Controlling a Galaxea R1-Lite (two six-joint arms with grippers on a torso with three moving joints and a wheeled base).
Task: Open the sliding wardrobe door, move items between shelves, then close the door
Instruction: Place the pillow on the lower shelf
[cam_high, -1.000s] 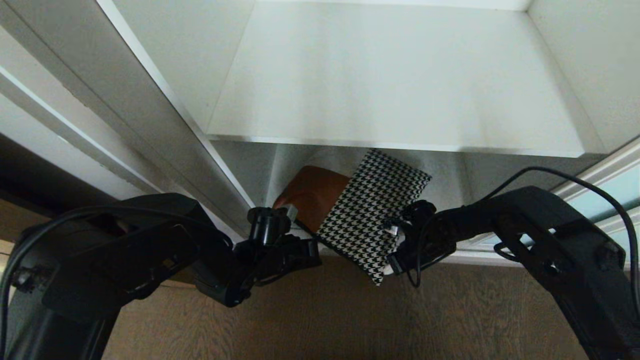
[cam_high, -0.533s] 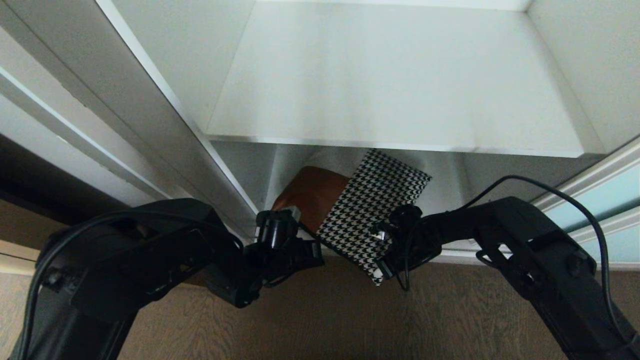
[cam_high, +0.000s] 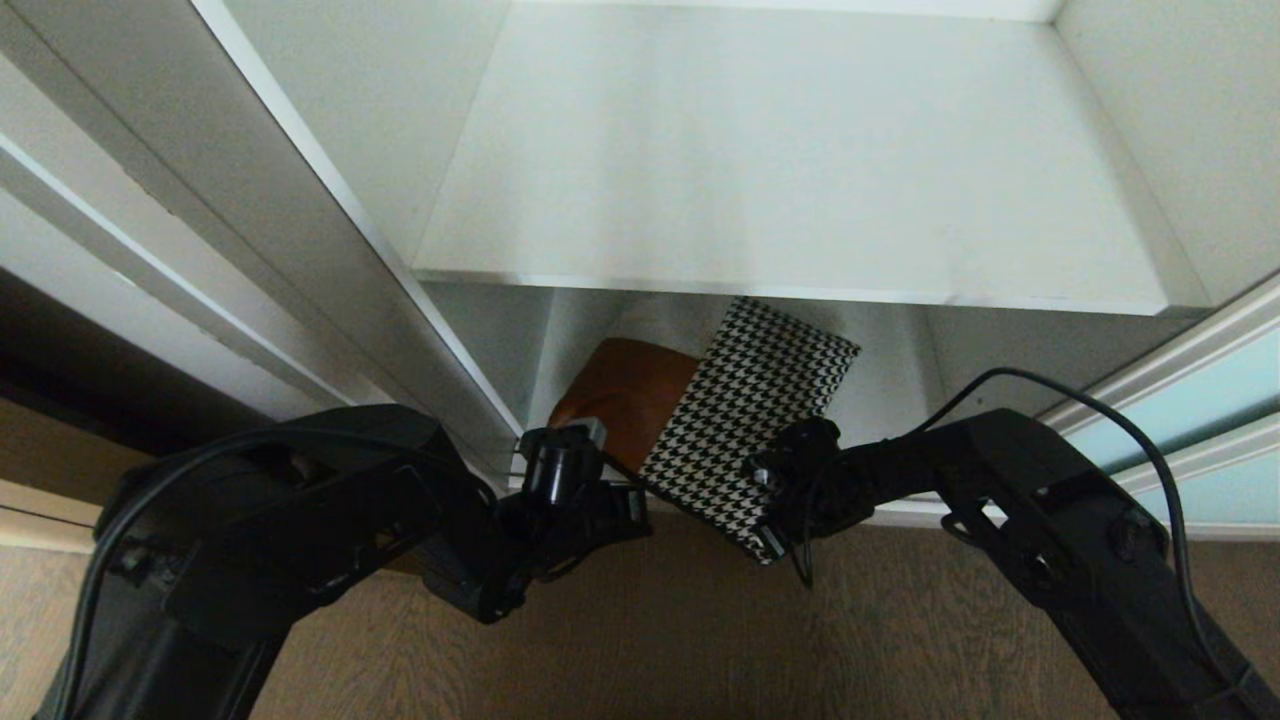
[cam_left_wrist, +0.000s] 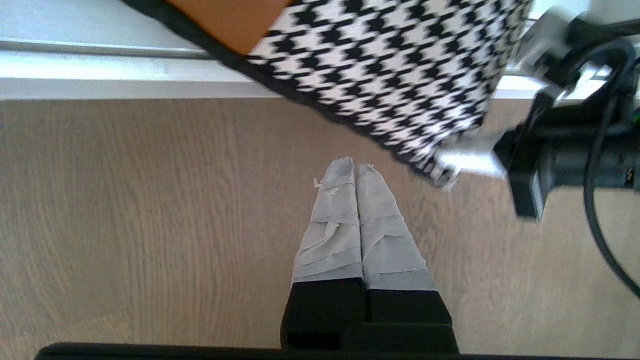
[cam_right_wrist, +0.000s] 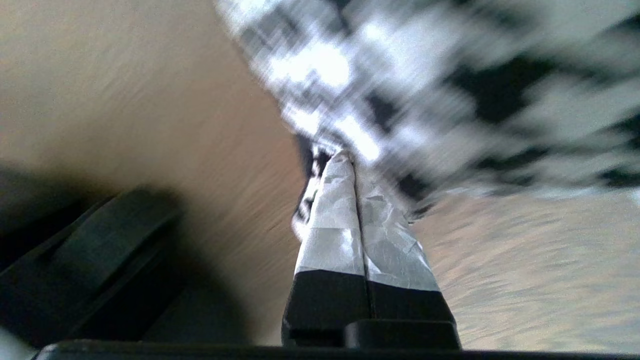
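Pinching the cushion (cam_high: 745, 425) by a corner with my closed right fingers (cam_right_wrist: 350, 170), left fingers (cam_left_wrist: 354, 172) shut empty, door (cam_high: 1190, 400) open, pushing it into the lower shelf and closing remain.

Cushion (cam_high: 735, 420) lies on the lower shelf (cam_high: 890, 400) (corner overhanging floor (cam_high: 650, 640)).

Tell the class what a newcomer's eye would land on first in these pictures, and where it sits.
The patchwork cushion, houndstooth beside brown leather, juts from the lower shelf over the wood floor. The right gripper, shut, meets its near corner; the left gripper, also shut, hangs over the floor just short of it. Above lies a bare white shelf.
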